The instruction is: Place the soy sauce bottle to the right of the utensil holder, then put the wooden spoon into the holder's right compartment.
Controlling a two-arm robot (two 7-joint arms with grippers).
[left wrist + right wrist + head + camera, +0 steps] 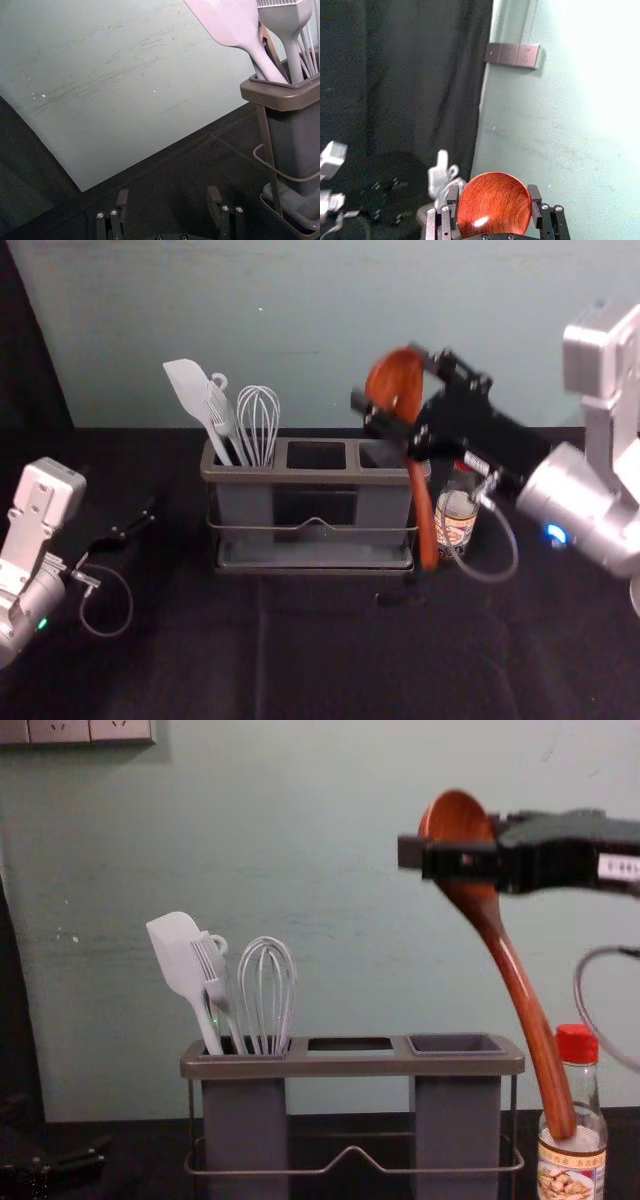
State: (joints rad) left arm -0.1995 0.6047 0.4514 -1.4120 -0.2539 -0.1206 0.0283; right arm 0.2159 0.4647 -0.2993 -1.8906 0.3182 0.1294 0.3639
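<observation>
Find the wooden spoon (pixel 529 1010) gripped by its bowl in the right pincer (pixel 393 380), handle slanting down before the soy sauce bottle (pixel 459 514), right of the utensil holder (pixel 350 1065). Raise the handle's tip above the rim, straighten, centre over the right compartment (pixel 455 1044), lower gently. Left pincer (pixel 168 194): idle, spread apart, left of the holder.

I can't make out a word on the soy sauce bottle (pixel 594 1120)'s label (pixel 572 1158) or the right tool (pixel 391 380)'s white sticker (pixel 619 867) from here.
</observation>
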